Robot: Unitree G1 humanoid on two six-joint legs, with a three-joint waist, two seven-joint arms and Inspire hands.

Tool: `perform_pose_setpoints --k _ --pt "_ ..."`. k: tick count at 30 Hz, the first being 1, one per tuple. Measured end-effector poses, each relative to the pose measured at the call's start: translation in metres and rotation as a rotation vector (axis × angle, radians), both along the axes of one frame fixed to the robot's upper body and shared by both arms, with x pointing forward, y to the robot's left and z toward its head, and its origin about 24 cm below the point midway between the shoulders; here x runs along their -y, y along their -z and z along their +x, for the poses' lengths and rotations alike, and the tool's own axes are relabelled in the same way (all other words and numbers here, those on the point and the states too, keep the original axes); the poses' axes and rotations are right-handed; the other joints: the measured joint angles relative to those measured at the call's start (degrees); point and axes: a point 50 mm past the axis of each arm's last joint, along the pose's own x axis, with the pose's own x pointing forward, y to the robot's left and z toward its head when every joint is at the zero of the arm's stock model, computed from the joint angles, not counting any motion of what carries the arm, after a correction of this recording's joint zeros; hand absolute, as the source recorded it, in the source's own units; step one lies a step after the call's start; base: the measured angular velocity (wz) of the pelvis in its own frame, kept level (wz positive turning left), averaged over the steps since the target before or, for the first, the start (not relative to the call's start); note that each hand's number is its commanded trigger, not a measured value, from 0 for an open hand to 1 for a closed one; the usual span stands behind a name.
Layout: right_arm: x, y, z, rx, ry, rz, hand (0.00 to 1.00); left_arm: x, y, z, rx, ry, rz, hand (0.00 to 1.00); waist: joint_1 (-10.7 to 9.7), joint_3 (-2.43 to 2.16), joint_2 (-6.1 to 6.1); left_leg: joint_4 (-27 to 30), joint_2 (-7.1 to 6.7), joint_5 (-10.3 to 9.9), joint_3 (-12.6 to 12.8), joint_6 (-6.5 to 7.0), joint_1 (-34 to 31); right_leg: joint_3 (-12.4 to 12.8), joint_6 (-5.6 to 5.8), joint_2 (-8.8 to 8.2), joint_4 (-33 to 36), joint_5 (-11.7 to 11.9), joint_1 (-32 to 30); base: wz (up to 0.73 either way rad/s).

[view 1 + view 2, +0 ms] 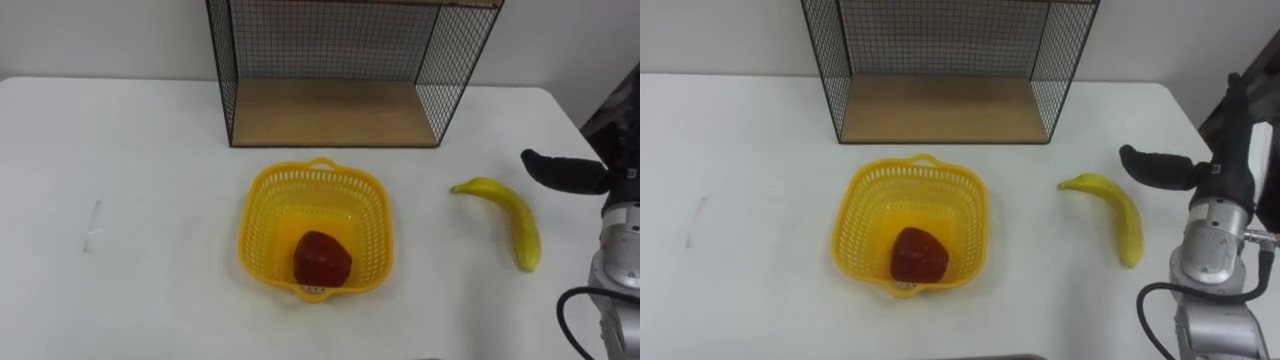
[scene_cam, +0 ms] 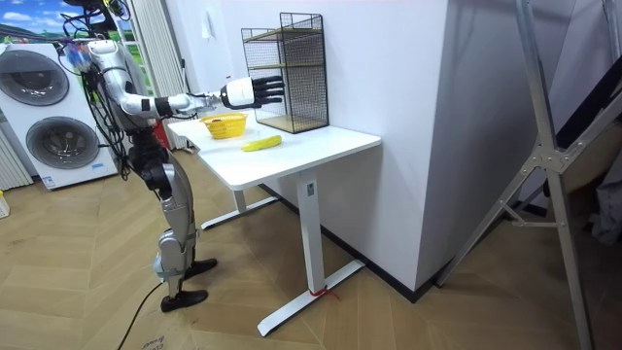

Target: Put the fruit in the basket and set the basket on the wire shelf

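Near the table's (image 1: pixel 740 150) right edge, the right hand (image 1: pixel 1165 168) is held above the surface with its fingers straight, nothing being gripped. The yellow curved banana (image 1: pixel 1118 208) is seen lying near it, outside the yellow plastic lattice basket (image 1: pixel 853 230), in which a red rounded fruit (image 1: pixel 918 254) is already seated. The black wire shelf with a wooden floor (image 1: pixel 940 110) is set at the far edge. The smooth banana could be pushed off the right edge if approached sideways.
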Motion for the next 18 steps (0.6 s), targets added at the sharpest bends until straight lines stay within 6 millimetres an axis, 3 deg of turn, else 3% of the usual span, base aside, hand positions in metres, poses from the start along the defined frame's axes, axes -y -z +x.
perform_pose_setpoints --k 11,18 --pt "0.013 0.038 -0.006 -0.223 -0.034 0.067 0.00 -0.006 -0.002 -0.008 -0.020 -0.034 0.011 0.00 -0.20 -0.15 0.25 0.05 -0.49 0.36 -1.44 -0.03 -0.49 -0.85 0.00 -0.10 -0.08 0.00 -0.02 0.05" --pt "0.019 0.062 -0.014 -0.373 -0.056 0.109 0.00 -0.012 -0.003 -0.011 -0.030 -0.065 0.009 0.00 -0.09 0.09 -0.24 0.11 -0.54 0.33 -1.53 -0.04 -0.14 -0.72 0.01 -0.11 -0.12 -0.01 0.40 0.01"
